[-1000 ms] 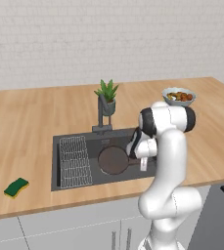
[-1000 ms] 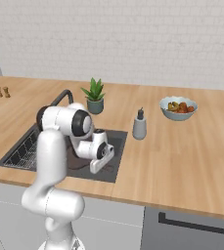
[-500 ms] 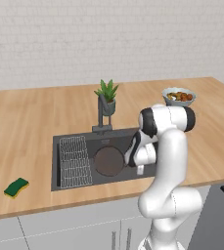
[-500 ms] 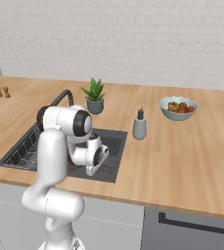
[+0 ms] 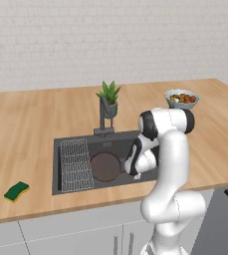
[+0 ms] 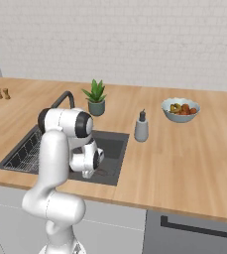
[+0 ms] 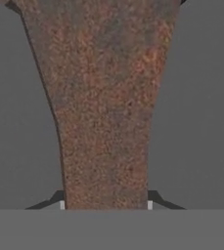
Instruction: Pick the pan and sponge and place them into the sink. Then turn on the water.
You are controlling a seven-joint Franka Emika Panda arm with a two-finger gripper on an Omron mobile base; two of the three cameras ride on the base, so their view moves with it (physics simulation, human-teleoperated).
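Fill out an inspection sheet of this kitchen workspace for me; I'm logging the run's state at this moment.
Surface: wooden counter, dry, no spill seen.
Job's things: pan lies in the sink beside the wire rack; sponge sits on the counter left of the sink; faucet shows no water.
Clutter: potted plant, bowl of food, soap bottle, two small shakers.
Grippers: gripper low in the sink, jaws on either side of the pan's handle; grip cannot be told.
Cables: nothing seen.
Surroundings: white brick wall, grey cabinets below.
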